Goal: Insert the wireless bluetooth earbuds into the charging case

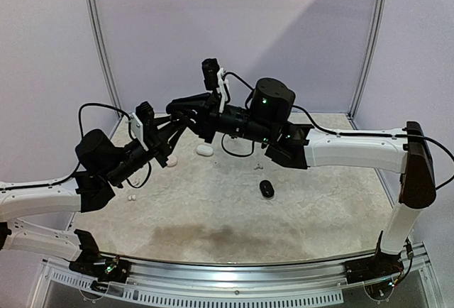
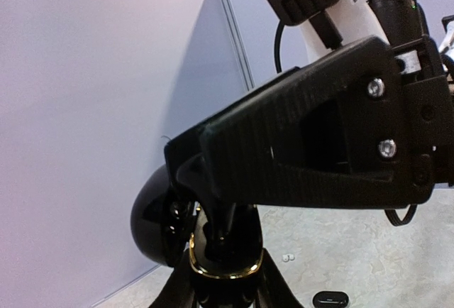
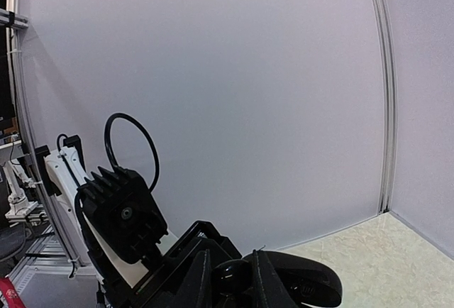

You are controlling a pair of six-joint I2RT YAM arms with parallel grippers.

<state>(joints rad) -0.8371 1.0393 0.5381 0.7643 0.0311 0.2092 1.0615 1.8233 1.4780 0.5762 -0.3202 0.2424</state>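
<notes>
From above, my left jaws (image 1: 177,121) and right jaws (image 1: 176,107) meet tip to tip in mid-air, with white earbuds (image 1: 131,198) on the worktop (image 1: 213,216) well below. At the left wrist, my left jaws are clenched on the black case (image 2: 157,224), and the right jaws sit just above it. At the right wrist, the case lies just ahead of my right jaws, but I cannot tell whether they grip anything.

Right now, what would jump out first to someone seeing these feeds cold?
In mid-air over the back left of the table, the left gripper clamps a glossy black charging case with a gold rim, and the right gripper has its tips right at it. Below, another black case and a white case lie on the surface.
</notes>
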